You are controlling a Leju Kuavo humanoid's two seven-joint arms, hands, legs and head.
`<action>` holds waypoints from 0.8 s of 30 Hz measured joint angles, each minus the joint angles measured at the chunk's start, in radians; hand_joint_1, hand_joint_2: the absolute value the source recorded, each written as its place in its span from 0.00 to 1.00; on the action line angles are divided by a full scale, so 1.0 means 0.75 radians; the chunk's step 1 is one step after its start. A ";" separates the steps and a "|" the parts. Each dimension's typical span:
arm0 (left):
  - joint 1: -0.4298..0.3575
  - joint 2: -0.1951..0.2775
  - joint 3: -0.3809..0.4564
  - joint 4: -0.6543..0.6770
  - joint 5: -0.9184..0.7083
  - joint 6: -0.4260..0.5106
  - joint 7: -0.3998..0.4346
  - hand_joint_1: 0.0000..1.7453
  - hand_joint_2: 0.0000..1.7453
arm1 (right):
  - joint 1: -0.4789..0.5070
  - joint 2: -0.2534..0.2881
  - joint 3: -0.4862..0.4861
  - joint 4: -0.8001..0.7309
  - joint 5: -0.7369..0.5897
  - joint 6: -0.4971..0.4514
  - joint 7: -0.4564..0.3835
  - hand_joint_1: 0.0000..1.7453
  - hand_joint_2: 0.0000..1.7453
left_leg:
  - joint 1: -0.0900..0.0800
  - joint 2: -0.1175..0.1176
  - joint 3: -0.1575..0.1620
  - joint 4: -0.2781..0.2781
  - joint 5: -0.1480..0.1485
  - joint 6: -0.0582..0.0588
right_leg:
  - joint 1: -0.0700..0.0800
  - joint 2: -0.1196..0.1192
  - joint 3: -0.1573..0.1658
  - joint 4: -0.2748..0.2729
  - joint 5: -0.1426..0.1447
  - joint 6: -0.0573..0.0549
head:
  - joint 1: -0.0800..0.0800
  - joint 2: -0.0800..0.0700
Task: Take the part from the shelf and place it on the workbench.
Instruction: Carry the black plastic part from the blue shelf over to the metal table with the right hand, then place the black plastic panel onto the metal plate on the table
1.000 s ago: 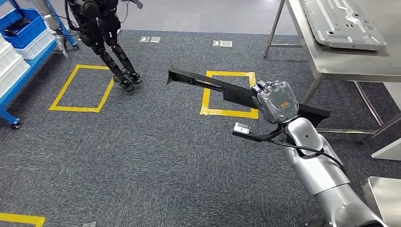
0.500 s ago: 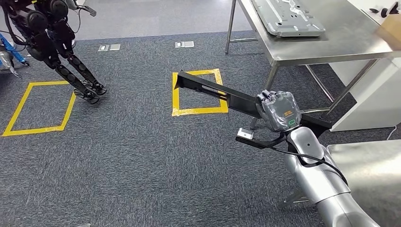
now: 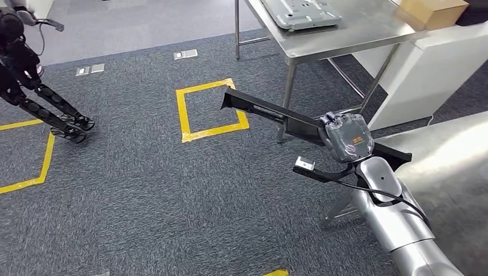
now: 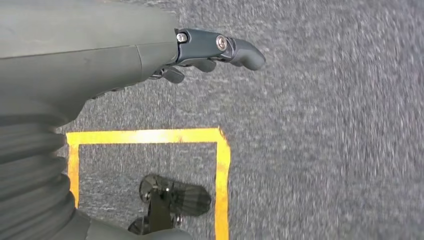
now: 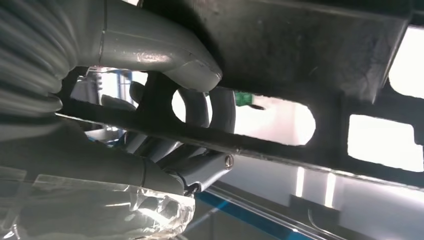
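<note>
Head view, right hand [image 3: 347, 135] gripping long black part [image 3: 270, 112]

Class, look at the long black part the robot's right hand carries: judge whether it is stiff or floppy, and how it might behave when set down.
The long black part is probably stiff: held near one end by the right hand, it juts out straight without sagging. It likely pulls hard on that hand, since most of its length overhangs. In the right wrist view it looks channel-shaped and pierced with cut-outs, so it should lie flat rather than roll.

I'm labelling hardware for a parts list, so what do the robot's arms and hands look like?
The right arm is glossy silver with a black cable. The right hand has a grey cover bearing an orange marking. The left hand is matte grey with darker fingers and a ribbed cover.
</note>
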 joint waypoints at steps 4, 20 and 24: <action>0.003 -0.010 0.001 0.000 -0.004 -0.009 -0.033 0.00 1.00 | -0.022 -0.011 -0.007 0.006 -0.001 -0.004 -0.007 1.00 1.00 | 0.024 -0.151 -0.076 0.193 -0.131 -0.030 | -0.008 0.073 -0.007 -0.006 0.020 -0.038 | -0.004 0.000; -0.004 -0.011 0.053 -0.003 0.044 0.012 -0.200 0.00 1.00 | -0.090 -0.093 -0.078 0.144 -0.011 -0.055 -0.034 1.00 1.00 | 0.016 -0.170 0.024 -0.054 0.032 0.056 | 0.009 0.123 -0.173 0.241 -0.062 -0.007 | 0.014 0.000; -0.001 -0.019 0.104 -0.003 0.097 0.034 -0.260 0.00 1.00 | -0.118 -0.129 -0.099 0.236 -0.006 -0.057 -0.036 1.00 1.00 | 0.015 -0.100 0.008 -0.050 0.036 0.049 | -0.015 0.081 -0.163 0.294 -0.079 0.037 | 0.014 0.000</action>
